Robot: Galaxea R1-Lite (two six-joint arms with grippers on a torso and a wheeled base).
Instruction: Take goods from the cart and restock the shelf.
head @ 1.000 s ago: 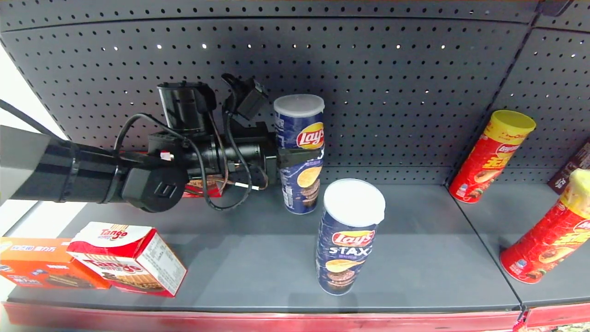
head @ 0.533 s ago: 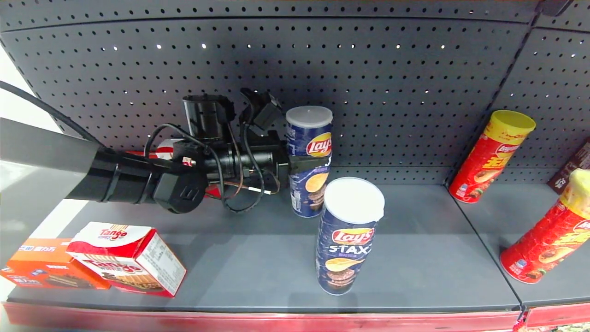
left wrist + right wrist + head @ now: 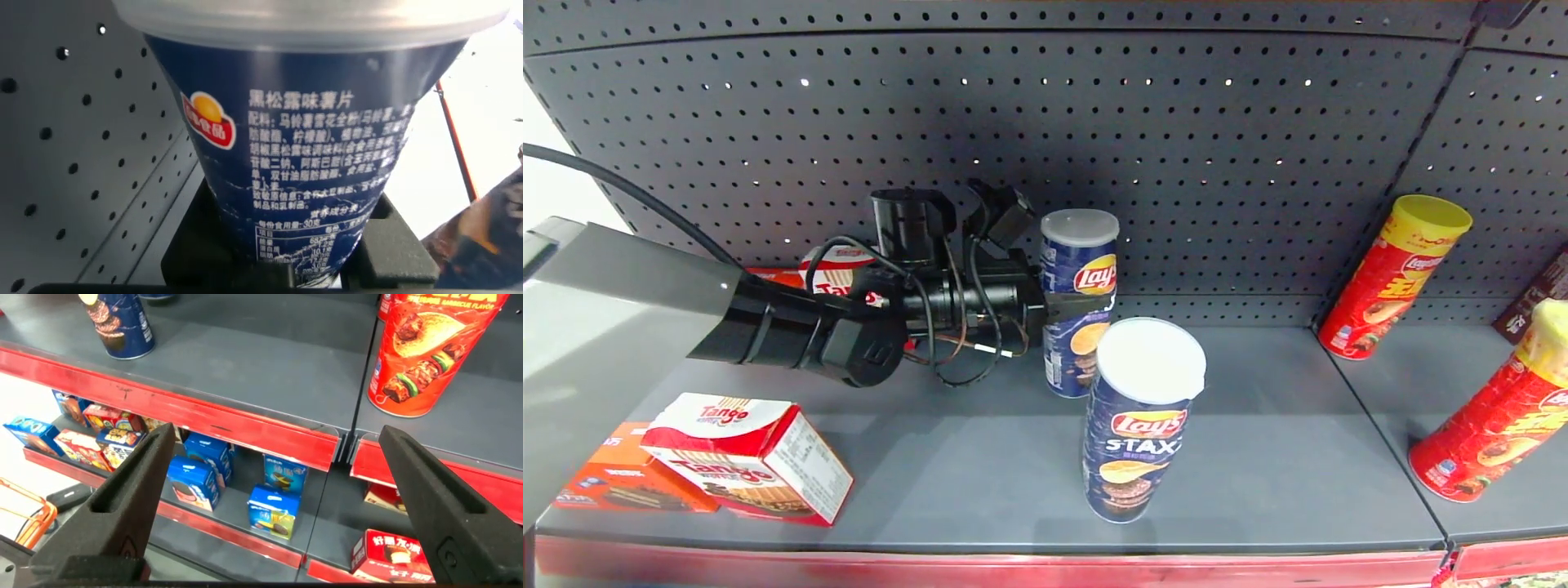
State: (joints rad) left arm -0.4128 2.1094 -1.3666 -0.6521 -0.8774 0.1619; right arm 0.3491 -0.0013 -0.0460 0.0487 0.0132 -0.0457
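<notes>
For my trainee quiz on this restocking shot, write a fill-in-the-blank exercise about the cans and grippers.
1. The left gripper is shut on a chip can coloured ____.
2. The free-standing can sits nearer the ____ edge of the shelf than the held one.
3. The right gripper has its jaws ____.
4. The red can carries a lid coloured ____.
Missing words: blue; front; open; yellow.
</notes>
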